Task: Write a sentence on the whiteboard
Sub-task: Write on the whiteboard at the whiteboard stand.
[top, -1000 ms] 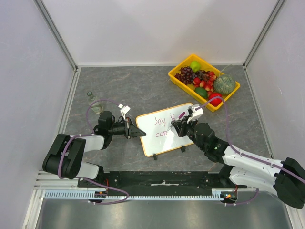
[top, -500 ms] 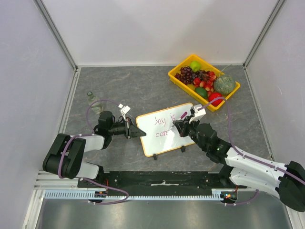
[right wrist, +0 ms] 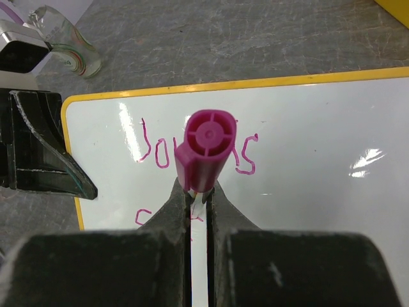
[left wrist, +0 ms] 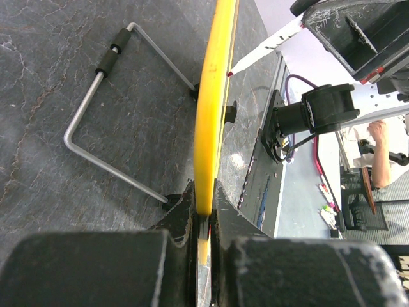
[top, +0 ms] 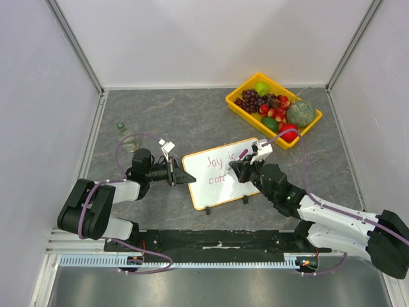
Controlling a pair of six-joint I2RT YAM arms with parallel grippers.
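The grey, marble-veined table (top: 192,121) lay matt and hard under everything. The whiteboard (top: 217,192) stood near its middle, between my two arms, propped on a bent wire stand (left wrist: 108,153) behind it. It was a glossy white rectangle with rounded corners and a thin yellow frame, slick enough to throw back glare.

My left gripper (top: 184,178) was clenched on the board's left edge, the frame pinched between the dark jaws to steady it. My right gripper (top: 239,167) hung over the board's right half, clamped on a marker (right wrist: 206,144). The marker was smooth plastic, with a round magenta end cap facing my wrist camera and a pale barrel running down toward the board.

I judged the sentence (top: 220,169) to be only part done. Thin pinkish-red strokes read "Joy is" on the far line, and a second, nearer line had begun with what looked like "con". So the step in hand was writing out that second line.

The next move would call for light, even pressure of the tip on that slippery face and small strokes working to the right. My left grip would need to hold firm so that the light board neither slid nor tipped on its stand. Whether the tip was touching the surface at that instant I could not tell.
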